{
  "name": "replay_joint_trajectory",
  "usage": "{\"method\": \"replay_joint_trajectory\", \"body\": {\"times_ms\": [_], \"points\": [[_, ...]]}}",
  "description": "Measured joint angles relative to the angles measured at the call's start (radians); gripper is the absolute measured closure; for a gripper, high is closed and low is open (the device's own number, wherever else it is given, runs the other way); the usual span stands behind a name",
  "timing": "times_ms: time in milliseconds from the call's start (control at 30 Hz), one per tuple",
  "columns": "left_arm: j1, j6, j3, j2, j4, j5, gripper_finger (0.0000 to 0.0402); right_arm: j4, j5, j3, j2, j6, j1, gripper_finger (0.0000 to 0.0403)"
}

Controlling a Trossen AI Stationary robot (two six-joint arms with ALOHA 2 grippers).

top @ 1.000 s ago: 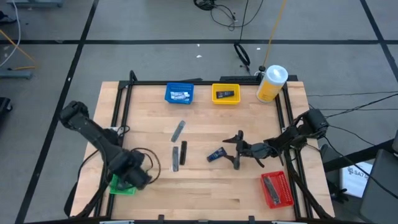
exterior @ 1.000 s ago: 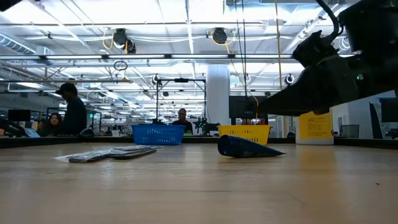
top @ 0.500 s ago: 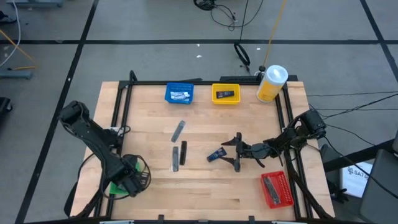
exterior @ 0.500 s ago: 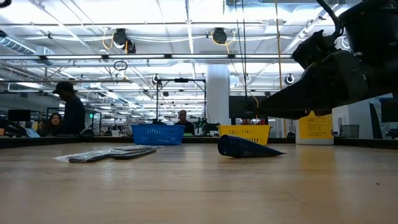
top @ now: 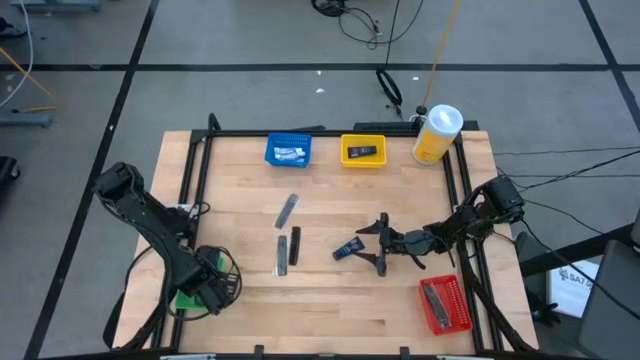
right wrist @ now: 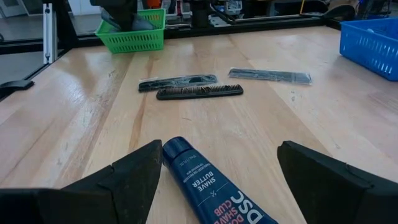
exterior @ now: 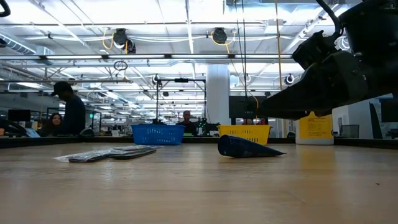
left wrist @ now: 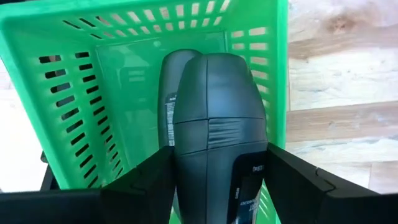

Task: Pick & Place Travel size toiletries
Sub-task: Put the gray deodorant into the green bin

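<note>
**Two grippers low at the table: left at the green bin, right at the blue tube**

1. Near left corner. The left gripper (top: 212, 283) hangs directly over the green bin (left wrist: 93, 22). Its fingers (left wrist: 152, 180) are pinching a dark grey tube (left wrist: 217, 118), one against each side of it. The tube points down into the bin. A second dark tube (left wrist: 168, 93) lies behind it on the bin floor.

2. Near right corner. A red bin (top: 458, 310) stands beside the table's right rail. It holds a dark item (top: 436, 298) that is too small to identify.

3. Middle of the table, right of centre. The right gripper (top: 382, 242) is low over the wood, fingers spread wide and holding nothing. A blue tube (right wrist: 214, 190) lies flat on the table, its near end between the open fingers. In the right wrist view neither finger touches the tube.

4. Middle of the table, left of centre. Two dark flat strips (top: 281, 255) and (top: 295, 245) lie side by side and close together. A third, greyer strip (top: 287, 210) lies just beyond them, tilted.

5. Far edge. A blue bin (top: 270, 152) holds a pale item (top: 290, 153). To its right, a yellow bin (top: 347, 152) holds a dark item (top: 365, 152). Farther right, at the far right corner, a big yellow bottle (top: 434, 140) with a white cap stands upright.
</note>
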Motion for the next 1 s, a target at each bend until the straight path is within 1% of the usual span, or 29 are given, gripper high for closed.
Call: {"method": "replay_joint_trajectory", "body": {"times_ms": [233, 333, 567, 700, 767, 833, 900, 1000], "points": [[0.000, 0.049, 0.001, -0.001, -0.001, 0.025, 0.0148, -0.003, 0.000, 0.000, 0.000, 0.000, 0.000, 0.0094], [-0.001, 0.054, 0.016, -0.002, -0.027, 0.035, 0.0136, -0.003, 0.000, 0.000, 0.000, 0.000, 0.000, 0.0094], [-0.003, 0.054, 0.081, -0.005, -0.117, 0.020, 0.0131, -0.003, 0.001, 0.000, 0.000, 0.000, 0.000, 0.0094], [-0.017, 0.028, 0.114, -0.008, -0.179, 0.020, 0.0131, -0.003, 0.001, 0.000, 0.000, 0.003, 0.000, 0.0094], [-0.031, -0.001, 0.115, -0.011, -0.181, 0.019, 0.0138, -0.004, 0.001, 0.000, 0.000, 0.007, 0.000, 0.0094], [-0.050, -0.038, 0.115, -0.013, -0.183, 0.013, 0.0155, -0.004, 0.001, 0.000, 0.000, 0.007, 0.000, 0.0094], [-0.070, -0.079, 0.115, -0.013, -0.184, -0.033, 0.0180, -0.005, 0.001, 0.000, 0.000, 0.007, 0.000, 0.0094], [-0.092, -0.136, 0.115, -0.013, -0.178, -0.122, 0.0231, -0.005, 0.001, 0.000, 0.000, 0.007, 0.000, 0.0094]]}}
